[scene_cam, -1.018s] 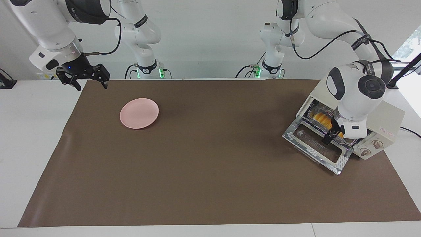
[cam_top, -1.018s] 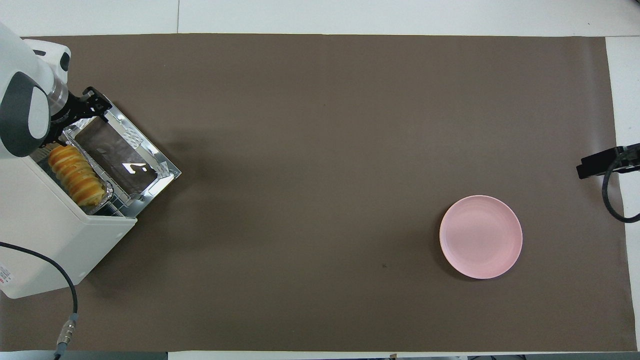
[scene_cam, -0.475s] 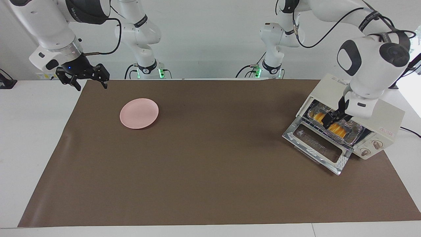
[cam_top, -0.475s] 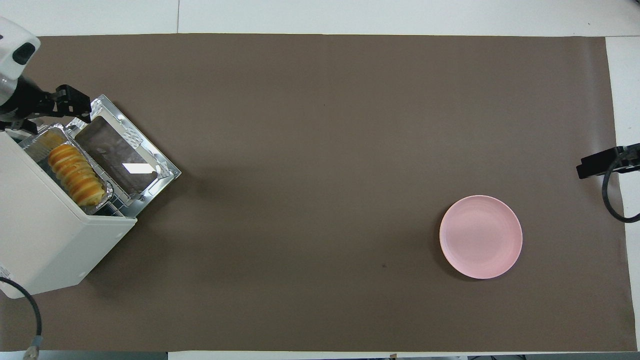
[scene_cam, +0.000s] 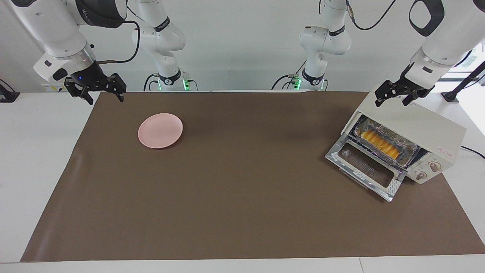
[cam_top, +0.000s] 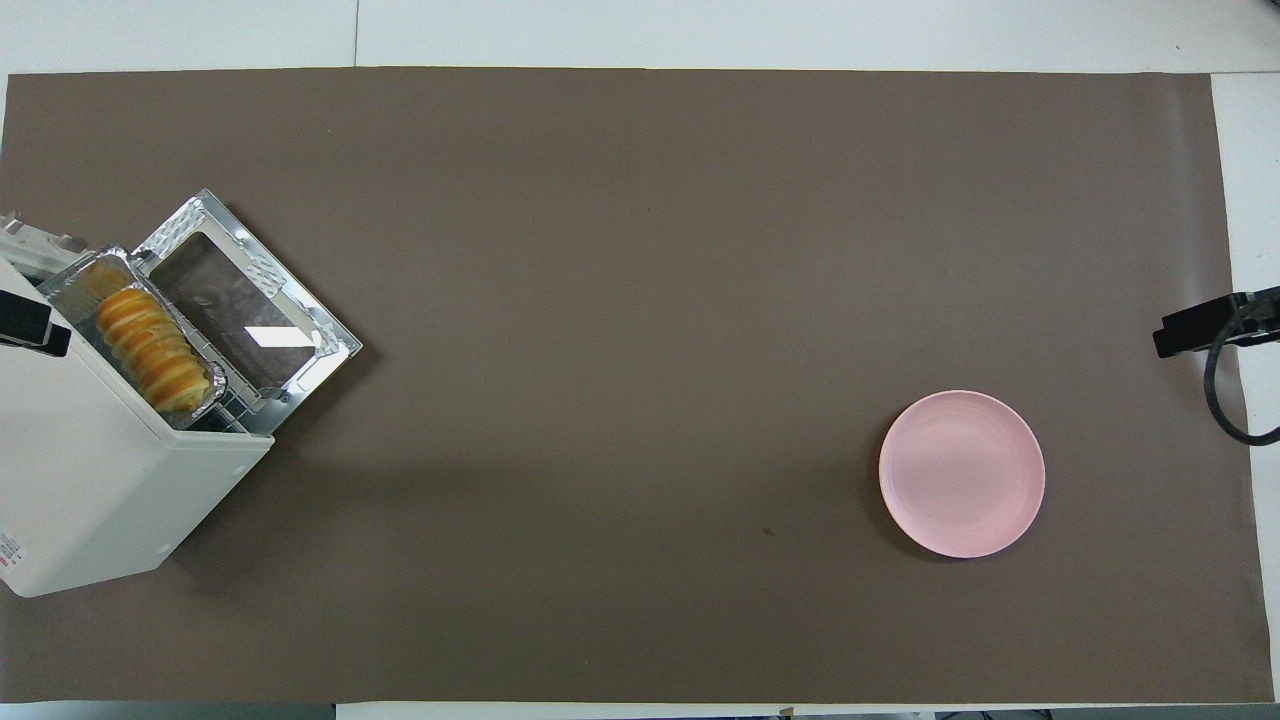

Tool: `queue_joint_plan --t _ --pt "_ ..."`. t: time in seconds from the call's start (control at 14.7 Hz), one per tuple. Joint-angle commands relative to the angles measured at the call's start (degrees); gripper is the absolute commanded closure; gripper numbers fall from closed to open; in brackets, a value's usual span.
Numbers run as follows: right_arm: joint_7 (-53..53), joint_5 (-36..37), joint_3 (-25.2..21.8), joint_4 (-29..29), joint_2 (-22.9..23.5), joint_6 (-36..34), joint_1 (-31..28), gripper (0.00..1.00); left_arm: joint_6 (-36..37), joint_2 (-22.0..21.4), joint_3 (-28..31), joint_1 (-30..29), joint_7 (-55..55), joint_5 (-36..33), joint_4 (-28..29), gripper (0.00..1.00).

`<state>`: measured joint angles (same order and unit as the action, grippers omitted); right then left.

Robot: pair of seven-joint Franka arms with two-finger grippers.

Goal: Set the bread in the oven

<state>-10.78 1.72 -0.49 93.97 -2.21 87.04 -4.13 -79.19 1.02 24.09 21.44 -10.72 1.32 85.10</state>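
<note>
Bread loaf inside open toaster oven

The small ridged yellow-orange bread loaf (scene_cam: 380, 143) lies lengthwise in a foil tray on the rack of the boxy cream-white toaster oven (scene_cam: 424, 123), glass door lowered flat, at the left arm's table end.

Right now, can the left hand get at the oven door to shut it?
Probably yes: the left hand is open over the oven, the door hangs down with nothing on it.
</note>
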Motion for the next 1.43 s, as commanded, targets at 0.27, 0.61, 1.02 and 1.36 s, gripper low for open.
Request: queue_joint_plan --t 0.27,0.61,1.02,1.36 --pt "-0.83 0.3 0.32 1.39 -1.3 -0.2 -0.44 0.0 0.01 -4.27 -18.2 -15.29 -0.44 0.0 2.26 0.0" --pt "-0.83 0.3 0.32 1.39 -1.3 -0.2 -0.44 0.0 -1.67 -4.98 -18.73 -15.02 1.93 0.0 4.28 0.0" --pt "-0.91 0.3 0.32 1.39 -1.3 -0.2 -0.44 0.0 -5.27 -5.15 -18.91 -12.22 2.11 -1.31 6.38 0.0" --pt "-0.83 0.3 0.32 1.39 -1.3 -0.2 -0.44 0.0 -5.8 -5.86 -18.82 -12.82 2.37 -1.58 9.47 0.0"
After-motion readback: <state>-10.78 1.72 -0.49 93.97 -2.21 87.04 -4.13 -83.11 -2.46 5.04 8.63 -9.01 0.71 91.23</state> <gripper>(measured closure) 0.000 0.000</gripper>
